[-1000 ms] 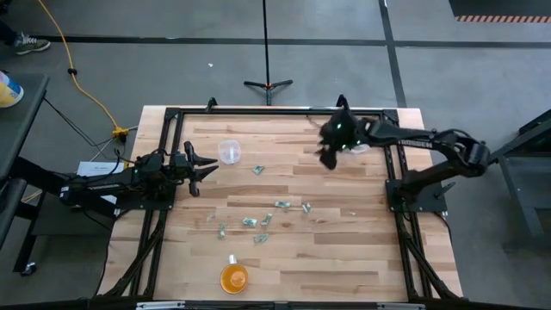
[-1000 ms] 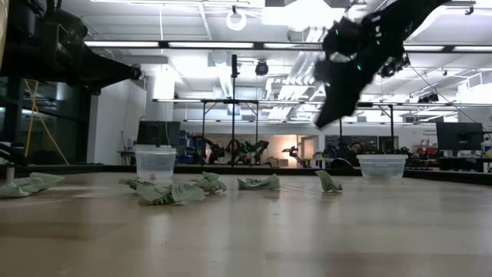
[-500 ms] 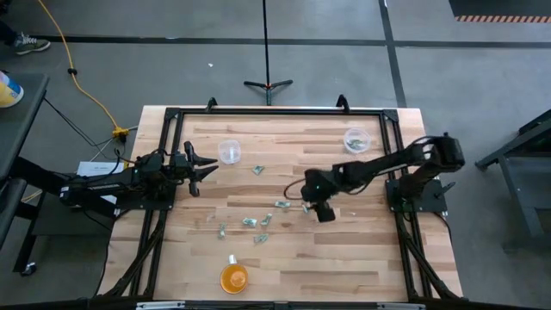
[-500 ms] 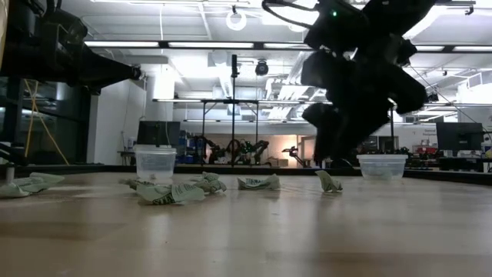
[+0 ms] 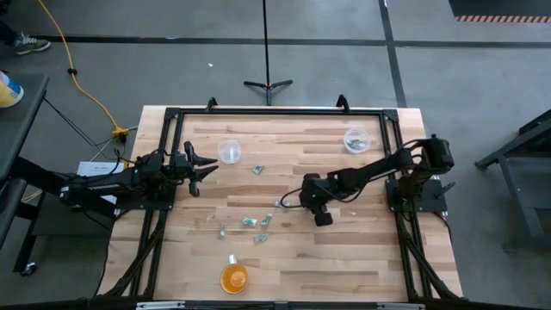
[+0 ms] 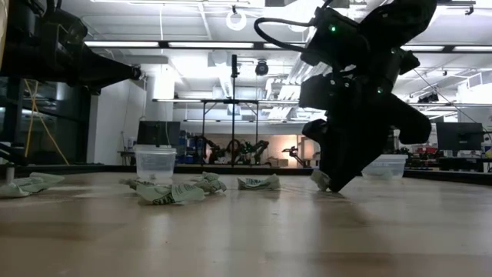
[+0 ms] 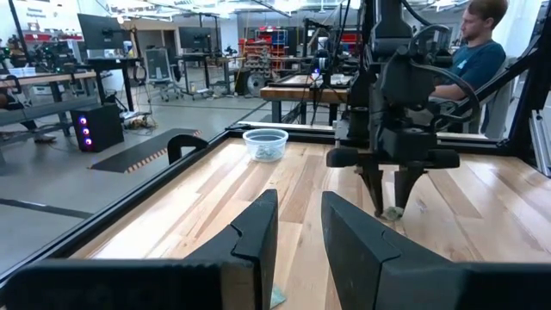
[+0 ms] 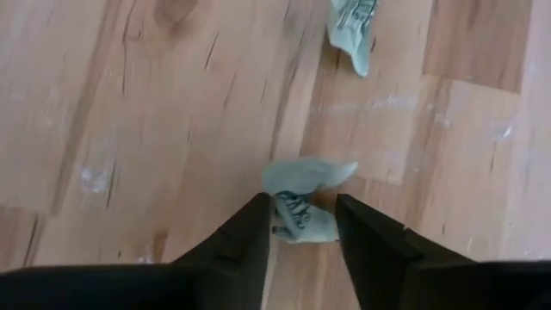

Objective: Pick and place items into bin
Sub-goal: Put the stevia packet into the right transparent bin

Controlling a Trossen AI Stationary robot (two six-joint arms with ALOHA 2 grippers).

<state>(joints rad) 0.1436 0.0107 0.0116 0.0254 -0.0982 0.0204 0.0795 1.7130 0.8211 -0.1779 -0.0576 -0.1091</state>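
Several tiny pale-green pieces (image 5: 250,221) lie scattered on the middle of the wooden table. My right gripper (image 5: 308,205) points down at the table, open, with one finger on each side of one piece (image 8: 301,211), which lies flat on the wood. The low view shows this gripper (image 6: 332,185) down at the table top beside that piece (image 6: 319,180). My left gripper (image 5: 207,168) waits open at the table's left edge, and its fingers (image 7: 297,232) touch nothing. A clear cup (image 5: 355,139) at the far right holds some pieces. My right gripper comes at the piece (image 8: 310,176) from above, pointing down, with its two fingers (image 8: 250,232) on either side of it. The piece lies on the table. Whether the fingers touch it, I cannot tell.
A second clear cup (image 5: 229,151) stands at the far left of the table, near my left gripper. An orange round cup (image 5: 233,277) sits at the near edge. A black frame (image 5: 275,111) borders the table. A person (image 7: 478,52) sits beyond the table's right side.
My right gripper has swung from above the far-right clear cup toward the table's middle and near side. It has then come down to the table top over one piece. The pieces and cups have stayed where they were.
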